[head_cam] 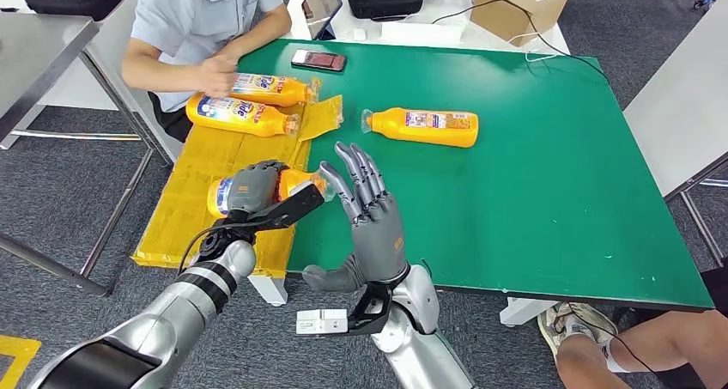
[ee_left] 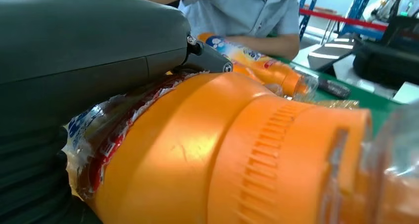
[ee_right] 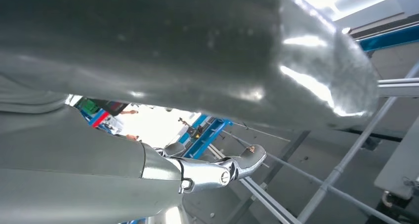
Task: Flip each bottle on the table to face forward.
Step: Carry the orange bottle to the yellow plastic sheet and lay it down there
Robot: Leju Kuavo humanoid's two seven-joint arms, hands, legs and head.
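The left hand (head_cam: 254,185) wraps an orange bottle (head_cam: 296,184) lying on its side at the near left edge of the green table (head_cam: 549,191), where the yellow mat (head_cam: 202,179) overlaps the tabletop. The bottle's clear cap points toward the table's middle, its label end toward the robot's left. In the left wrist view the bottle (ee_left: 207,155) sits tight against the hand (ee_left: 89,51), its ribbed orange neck and wrinkled label close to the lens.

The right hand (head_cam: 371,221) stands upright just beside the held bottle's cap, fingers straight and spread, thumb out to the side, holding nothing. It hovers over the table's near edge; whether a fingertip touches the cap is hard to tell from here.

Two more bottles lie at the far left corner on the mat: the nearer one (head_cam: 240,114) with its label up, and the farther one (head_cam: 270,88) under a person's hand (head_cam: 215,73). A fourth bottle (head_cam: 425,126) lies alone on the green, well apart from the others, cap toward the left. A phone (head_cam: 318,60) rests near the far edge.

The right half of the table is bare green out to its right and near edges. Grey tables (head_cam: 682,106) flank both sides. A second person's leg and shoe (head_cam: 584,329) sit beside the near right corner.
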